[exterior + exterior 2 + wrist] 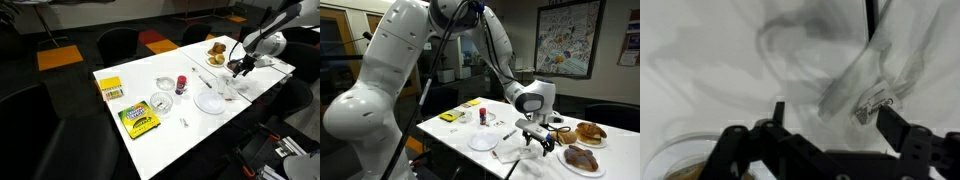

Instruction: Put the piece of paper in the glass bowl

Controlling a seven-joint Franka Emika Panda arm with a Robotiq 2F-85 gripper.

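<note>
A small white paper scrap (pixel 185 122) lies near the table's front edge, apart from the gripper. A glass bowl (pixel 162 102) stands mid-table, with a second glass dish (pixel 160 104) beside it. My gripper (pixel 240 68) (pixel 535 138) hovers low over the far right end of the table. In the wrist view its fingers (pixel 830 115) are spread open and empty over a crinkled clear plastic wrapper (pixel 865 85) with a printed label. The paper scrap and the glass bowl do not show in the wrist view.
A round white plate (pixel 210 101) (pixel 483 143) lies next to the wrapper. A plate of pastries (pixel 215 50) (pixel 588 132) is just beyond the gripper. A red container (pixel 181 83) sits mid-table and two crayon boxes (pixel 138 120) sit at the table's left end. Chairs surround the table.
</note>
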